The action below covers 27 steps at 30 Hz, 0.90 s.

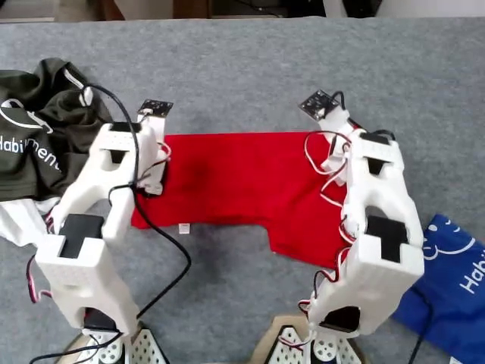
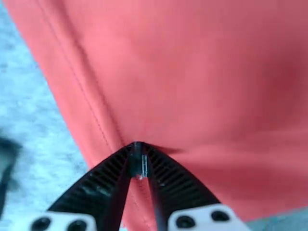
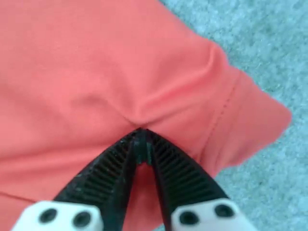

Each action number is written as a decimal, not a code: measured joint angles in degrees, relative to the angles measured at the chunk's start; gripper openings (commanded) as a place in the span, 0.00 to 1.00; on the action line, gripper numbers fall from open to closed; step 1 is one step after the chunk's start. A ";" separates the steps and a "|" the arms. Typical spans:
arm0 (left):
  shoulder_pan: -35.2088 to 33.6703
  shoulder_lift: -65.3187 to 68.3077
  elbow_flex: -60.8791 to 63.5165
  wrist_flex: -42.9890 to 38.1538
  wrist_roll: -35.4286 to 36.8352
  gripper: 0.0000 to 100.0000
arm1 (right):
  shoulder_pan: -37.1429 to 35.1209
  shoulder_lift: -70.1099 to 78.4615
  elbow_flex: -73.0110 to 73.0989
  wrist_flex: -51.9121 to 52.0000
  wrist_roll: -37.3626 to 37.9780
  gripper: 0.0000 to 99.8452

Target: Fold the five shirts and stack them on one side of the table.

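A red shirt [image 1: 242, 189] lies spread across the middle of the grey table, between the two arms. My left gripper [image 2: 138, 149] is shut on the red shirt [image 2: 192, 72], pinching a fold near its hemmed edge; in the high view this arm [image 1: 144, 163] stands over the shirt's left side. My right gripper [image 3: 141, 134] is shut on the red shirt [image 3: 86, 67] near a sleeve, with cloth puckered at the fingertips; its arm [image 1: 356, 163] stands over the shirt's right side.
A dark green shirt [image 1: 38, 129] lies bunched at the table's left edge, with white cloth [image 1: 15, 220] under it. A blue shirt [image 1: 447, 288] lies at the front right. Black cables [image 1: 163, 243] trail over the grey felt [image 1: 242, 68].
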 measured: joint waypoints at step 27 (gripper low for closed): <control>-0.79 -17.49 -3.96 14.51 -0.70 0.02 | -12.31 -47.03 18.99 28.48 7.82 0.07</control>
